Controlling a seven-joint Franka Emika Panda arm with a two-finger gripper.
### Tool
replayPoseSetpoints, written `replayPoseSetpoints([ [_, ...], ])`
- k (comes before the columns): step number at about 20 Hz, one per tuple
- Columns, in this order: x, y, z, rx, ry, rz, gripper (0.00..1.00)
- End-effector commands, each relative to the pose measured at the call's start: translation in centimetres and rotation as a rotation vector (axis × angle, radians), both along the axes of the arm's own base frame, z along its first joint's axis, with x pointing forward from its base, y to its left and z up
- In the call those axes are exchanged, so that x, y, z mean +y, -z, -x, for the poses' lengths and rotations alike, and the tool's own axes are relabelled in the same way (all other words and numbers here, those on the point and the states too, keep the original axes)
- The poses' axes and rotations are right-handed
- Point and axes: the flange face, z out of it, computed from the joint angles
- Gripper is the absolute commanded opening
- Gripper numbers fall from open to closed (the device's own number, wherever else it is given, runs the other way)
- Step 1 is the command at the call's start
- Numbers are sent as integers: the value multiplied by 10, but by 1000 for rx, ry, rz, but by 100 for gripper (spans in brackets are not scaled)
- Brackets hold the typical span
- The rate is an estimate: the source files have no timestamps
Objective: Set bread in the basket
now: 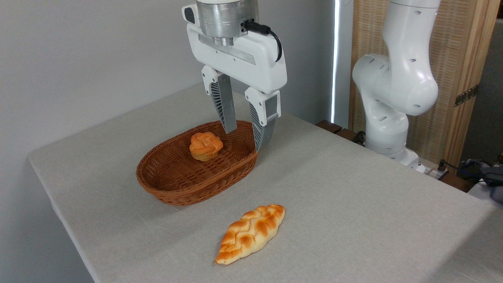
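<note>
Nearest the camera, long braided golden-orange bread [251, 233] flat on the grey cloth-covered counter [353, 188], in front of the oval reddish-brown wicker basket [177, 188], well apart from it. Small round orange knotted bun [205, 146] sits inside the basket. White two-finger tool [248, 136] hangs over the basket's right end, fingers spread wide, holding nothing.

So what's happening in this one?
A robot arm's gripper hangs open and empty above the right end of a wicker basket. A small round bun already sits in the basket. The braided loaf lies untouched on the table, in front of the basket.
</note>
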Motion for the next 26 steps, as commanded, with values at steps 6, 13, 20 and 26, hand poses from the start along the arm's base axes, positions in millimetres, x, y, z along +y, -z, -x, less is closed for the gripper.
replayPoseSetpoints([
  [6,5,-3,0,-3,2,38,100],
  [13,2,-1,-4,-2,-2,37,100],
  [20,-4,7,-10,9,11,35,100],
  [26,-8,31,-29,-29,17,30,100],
])
